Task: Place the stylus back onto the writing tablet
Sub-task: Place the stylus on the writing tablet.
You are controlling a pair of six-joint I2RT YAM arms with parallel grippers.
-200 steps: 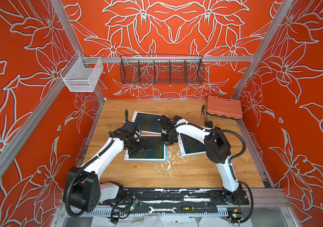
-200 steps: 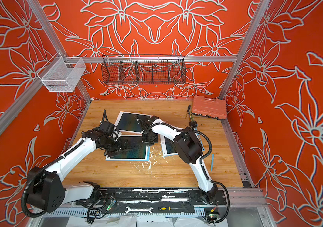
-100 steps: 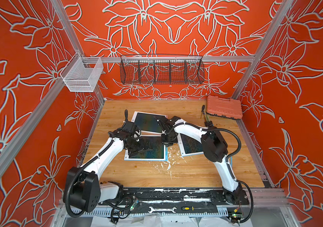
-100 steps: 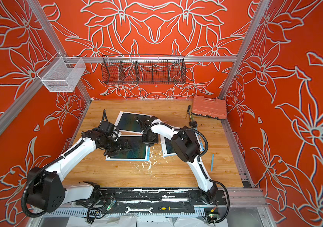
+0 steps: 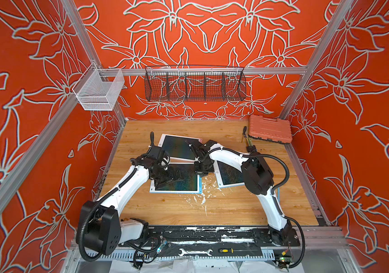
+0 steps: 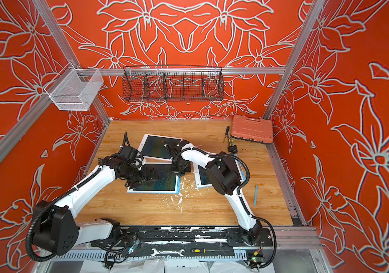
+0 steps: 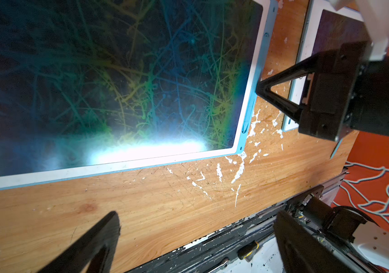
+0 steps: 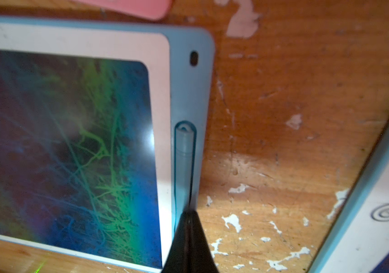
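Blue-rimmed, your writing tablet (image 5: 177,188) lies flat a little left of the middle of the table (image 5: 236,208). The stylus (image 8: 184,151) lies in the groove along the tablet edge that faces the table's right edge. Your right gripper (image 8: 188,214) has its jaws pinched together with nothing between them, and the joined tips sit on top of the stylus. Your left gripper (image 7: 198,215) is spread wide and empty above the tablet. You can also see a second blue stylus (image 6: 255,195) lying loose near the table's right edge.
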